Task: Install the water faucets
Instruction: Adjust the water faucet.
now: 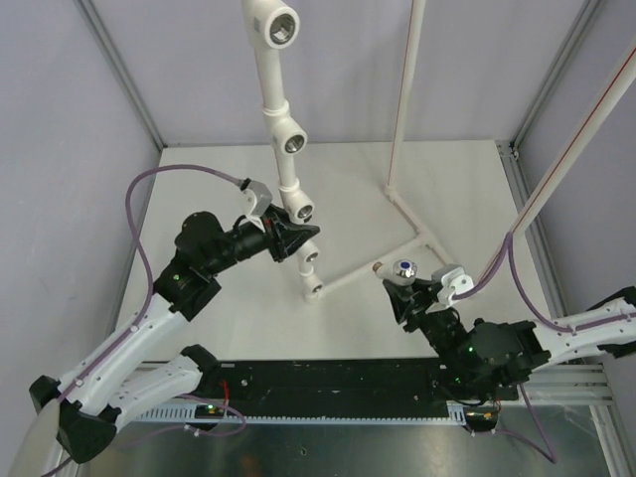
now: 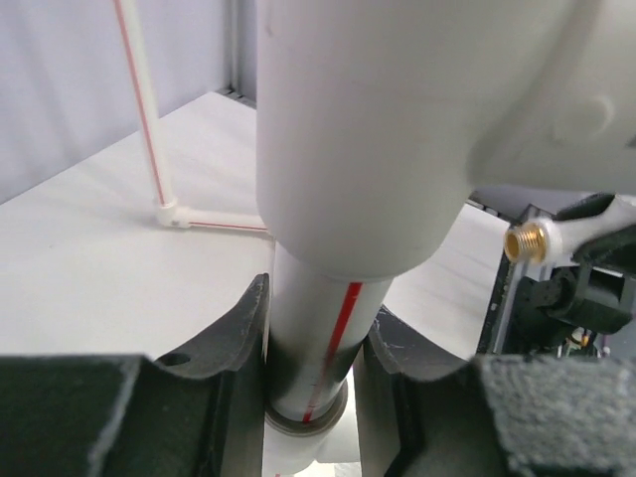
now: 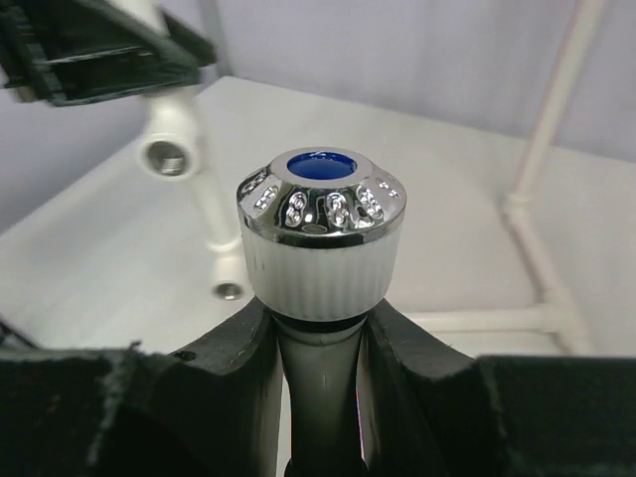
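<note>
**Faucet held, pipe clamped**

Right pincer (image 3: 318, 343) closed on the faucet (image 3: 321, 229) below its blue-centred knob, over the near tabletop (image 1: 209, 199). The left wrist view best shows its brass thread (image 2: 527, 241). Farther, left pincer (image 2: 313, 343) clamps the pipe frame (image 2: 338, 318).

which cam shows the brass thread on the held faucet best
Left wrist: the brass threaded end shows large and unobstructed. Top external shows it only as a tiny tip. Right wrist shows just the knob cap; the thread is hidden.
</note>
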`<state>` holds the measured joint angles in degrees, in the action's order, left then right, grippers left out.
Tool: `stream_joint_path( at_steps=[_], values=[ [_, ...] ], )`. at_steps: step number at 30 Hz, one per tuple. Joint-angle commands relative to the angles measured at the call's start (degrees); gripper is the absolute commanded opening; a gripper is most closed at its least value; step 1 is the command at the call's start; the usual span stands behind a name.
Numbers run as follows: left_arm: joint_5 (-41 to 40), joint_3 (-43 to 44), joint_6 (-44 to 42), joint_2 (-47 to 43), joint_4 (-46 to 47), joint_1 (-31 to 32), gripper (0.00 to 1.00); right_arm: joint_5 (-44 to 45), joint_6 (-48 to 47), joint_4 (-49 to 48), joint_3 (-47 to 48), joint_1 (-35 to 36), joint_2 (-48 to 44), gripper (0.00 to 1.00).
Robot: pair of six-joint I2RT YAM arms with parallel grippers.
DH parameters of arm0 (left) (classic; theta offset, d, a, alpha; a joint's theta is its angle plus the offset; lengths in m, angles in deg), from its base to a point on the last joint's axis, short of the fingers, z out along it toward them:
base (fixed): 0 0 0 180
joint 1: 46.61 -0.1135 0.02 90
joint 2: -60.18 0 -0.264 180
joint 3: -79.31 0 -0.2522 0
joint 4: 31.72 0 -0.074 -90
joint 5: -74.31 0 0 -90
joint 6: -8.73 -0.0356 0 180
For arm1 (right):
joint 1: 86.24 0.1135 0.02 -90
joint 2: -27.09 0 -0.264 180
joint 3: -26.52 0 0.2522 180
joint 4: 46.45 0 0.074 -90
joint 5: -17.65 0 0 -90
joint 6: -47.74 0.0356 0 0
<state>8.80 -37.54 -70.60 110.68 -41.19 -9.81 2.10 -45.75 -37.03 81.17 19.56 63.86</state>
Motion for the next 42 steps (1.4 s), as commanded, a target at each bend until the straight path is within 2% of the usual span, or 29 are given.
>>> stream_joint_path(
  at_steps=[1,5,8,11,14,18,21,24,26,30,32,37,41,42],
  values=[
    [-6.6,-0.4,13.5,-2.5,-9.4,-4.1,0.00,2.0,-6.4,2.7,1.5,-4.6,-5.0,0.00],
    [-7.3,-2.4,13.9,-7.6,-12.1,-7.2,0.00,9.1,-7.3,3.7,2.4,-2.3,-8.3,0.00],
    [-7.7,-3.5,14.1,-10.4,-13.9,-7.6,0.00,14.8,-11.7,-0.6,3.3,2.0,-7.9,0.00],
    [-8.5,-4.5,14.4,-12.4,-14.7,-7.6,0.00,17.4,-12.9,-2.5,5.2,4.2,-6.6,0.00],
    [-9.1,-4.9,14.5,-13.9,-15.5,-7.6,0.00,17.3,-10.1,-1.9,6.7,5.2,-7.0,0.00],
    [-8.1,-4.0,13.0,-14.7,-17.2,-7.6,0.00,14.9,-2.7,2.8,7.9,4.3,-14.0,0.00],
    [-5.8,-2.5,10.5,-14.2,-18.9,-7.6,0.00,11.4,3.2,8.1,8.8,3.0,-23.5,0.00],
    [-4.1,0.7,7.3,-12.3,-21.6,-6.9,0.00,10.9,3.7,9.2,9.3,2.4,-30.9,0.00],
    [-6.0,3.8,3.9,-9.7,-24.8,-4.7,0.00,13.4,3.7,10.8,9.9,2.9,-33.7,0.00],
    [-16.2,12.9,-3.9,-2.5,-33.6,5.2,0.00,21.2,10.2,22.0,12.6,6.3,-34.9,0.00],
    [-19.6,17.3,-6.1,0.7,-36.6,8.1,0.00,22.6,11.2,24.3,13.2,7.8,-35.3,0.00],
    [-25.3,24.0,-9.5,4.2,-40.9,10.2,0.00,23.0,12.4,25.1,14.2,9.2,-36.4,0.00],
    [-29.0,24.1,-10.5,3.9,-42.1,10.7,0.00,22.9,14.2,23.8,14.5,13.2,-40.7,0.00],
    [-29.3,23.8,-10.6,3.4,-42.1,10.8,0.00,22.9,16.8,26.5,15.3,15.4,-41.4,0.00]
  ],
)
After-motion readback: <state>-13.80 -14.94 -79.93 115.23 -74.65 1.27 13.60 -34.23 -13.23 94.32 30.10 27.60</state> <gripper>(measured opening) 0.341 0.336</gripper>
